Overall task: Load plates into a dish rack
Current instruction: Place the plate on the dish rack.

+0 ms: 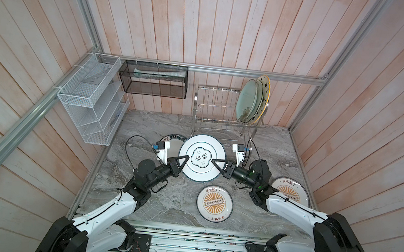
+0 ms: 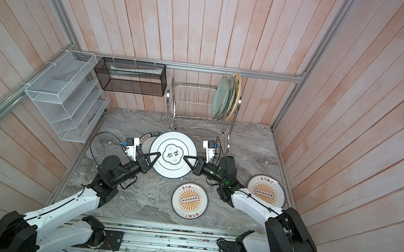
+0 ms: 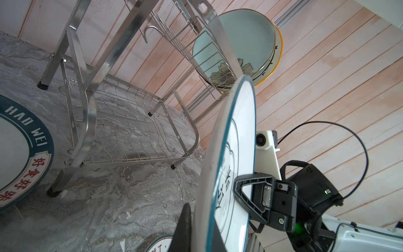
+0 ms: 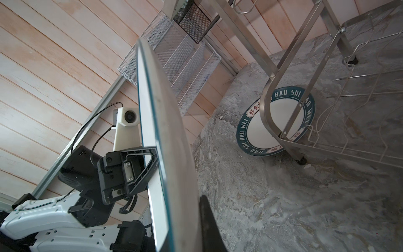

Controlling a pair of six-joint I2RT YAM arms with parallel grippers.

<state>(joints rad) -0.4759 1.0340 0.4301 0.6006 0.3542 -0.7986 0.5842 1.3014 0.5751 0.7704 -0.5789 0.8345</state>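
A white plate with a green quatrefoil (image 1: 202, 161) hangs above the table in front of the dish rack (image 1: 213, 107), face up. My left gripper (image 1: 183, 161) is shut on its left rim and my right gripper (image 1: 215, 165) on its right rim. Each wrist view shows the plate (image 3: 235, 141) (image 4: 165, 131) edge-on between my fingers (image 3: 185, 227) (image 4: 207, 220). Three plates stand in the rack's upper tier at its right end, the pale green one (image 1: 246, 99) in front. The green-lettered plate (image 1: 171, 141) lies flat, partly hidden behind the held one. Two orange sunburst plates (image 1: 214, 203) (image 1: 290, 191) lie on the table.
A white mesh organizer (image 1: 92, 98) and a black mesh basket (image 1: 153, 79) hang on the wall left of the rack. The rack's steel legs and arched handle (image 4: 281, 91) stand close behind the held plate. The marble table (image 1: 161, 204) is walled by wood panels.
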